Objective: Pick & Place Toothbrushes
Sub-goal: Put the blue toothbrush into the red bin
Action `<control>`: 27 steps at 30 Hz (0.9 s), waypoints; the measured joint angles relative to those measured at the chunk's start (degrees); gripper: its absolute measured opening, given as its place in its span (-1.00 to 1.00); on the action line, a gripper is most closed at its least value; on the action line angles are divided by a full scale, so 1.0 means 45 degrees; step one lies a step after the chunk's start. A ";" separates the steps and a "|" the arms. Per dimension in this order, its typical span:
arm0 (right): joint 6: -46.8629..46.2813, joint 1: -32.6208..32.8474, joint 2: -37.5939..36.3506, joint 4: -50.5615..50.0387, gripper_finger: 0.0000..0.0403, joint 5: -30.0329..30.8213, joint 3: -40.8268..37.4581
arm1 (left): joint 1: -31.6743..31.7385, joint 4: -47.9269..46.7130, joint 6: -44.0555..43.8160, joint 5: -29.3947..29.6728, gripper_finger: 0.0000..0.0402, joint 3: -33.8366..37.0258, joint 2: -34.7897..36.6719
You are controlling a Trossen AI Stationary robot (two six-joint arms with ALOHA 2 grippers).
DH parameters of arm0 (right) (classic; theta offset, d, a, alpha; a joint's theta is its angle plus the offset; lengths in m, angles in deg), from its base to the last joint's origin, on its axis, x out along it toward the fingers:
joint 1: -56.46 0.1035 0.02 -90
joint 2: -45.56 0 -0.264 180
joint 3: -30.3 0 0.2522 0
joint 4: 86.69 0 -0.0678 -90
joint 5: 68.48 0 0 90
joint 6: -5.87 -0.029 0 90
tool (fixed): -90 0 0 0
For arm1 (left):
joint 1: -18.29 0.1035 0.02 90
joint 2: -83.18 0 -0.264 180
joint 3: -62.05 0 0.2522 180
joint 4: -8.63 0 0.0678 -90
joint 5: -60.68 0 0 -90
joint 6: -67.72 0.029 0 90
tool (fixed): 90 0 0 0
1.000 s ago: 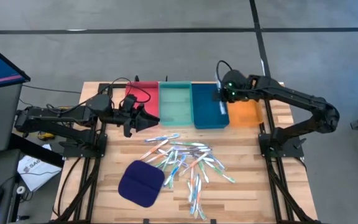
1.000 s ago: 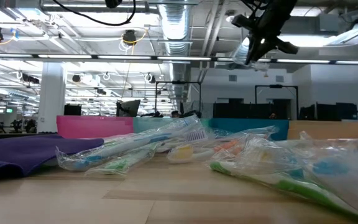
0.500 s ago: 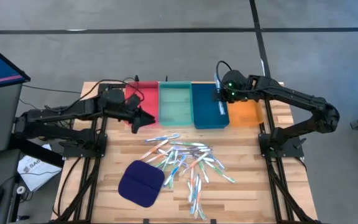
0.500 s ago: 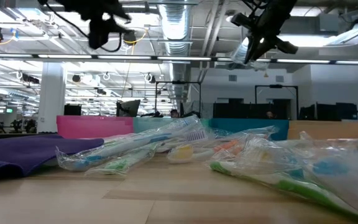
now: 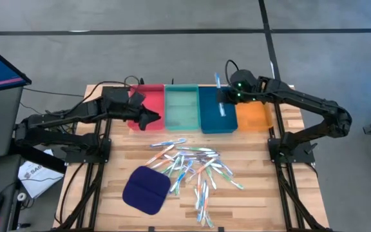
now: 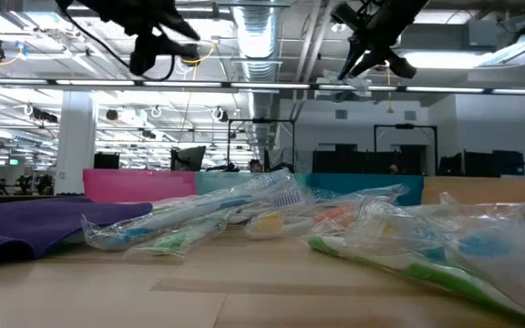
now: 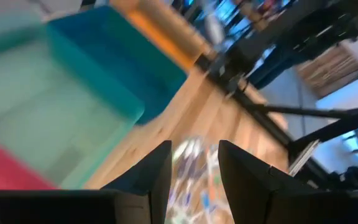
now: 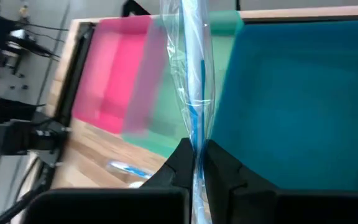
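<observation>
The held toothbrush (image 8: 194,74), blue inside a clear wrapper, hangs over the blue tray (image 5: 212,122), clamped between the tightly closed jaws of the right gripper (image 5: 227,96). It stands raised above the tray, not yet inside.

To finish this step well, the gripper should probably lower until the brush lies along the tray's length, then release; dropping from height risks a bounce over the rim into the teal tray (image 5: 181,115) on the left or the orange tray (image 5: 257,119) on the right.

The remaining toothbrushes (image 5: 192,169) lie in a loose pile at the table's near middle, right of the dark blue pad (image 5: 145,189).

The left gripper (image 5: 148,116) hovers over the red tray (image 5: 148,95), jaws partly open and holding nothing.
</observation>
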 joint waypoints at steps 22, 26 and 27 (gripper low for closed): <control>-0.0538 0.0036 -0.0005 0.4973 -0.95 -0.2346 0.0000 | 0.1277 0.6275 -0.2741 -0.3361 -0.37 -0.0001 -0.2445; -0.0681 0.0062 -0.0005 0.4930 -0.95 -0.2702 0.0000 | 0.1649 0.8788 -0.3954 -0.4079 -0.37 0.0000 -0.3282; -0.0683 0.0070 -0.0002 0.4924 -0.95 -0.2794 0.0000 | 0.1780 0.9273 -0.4109 -0.4083 -0.37 -0.0004 -0.3358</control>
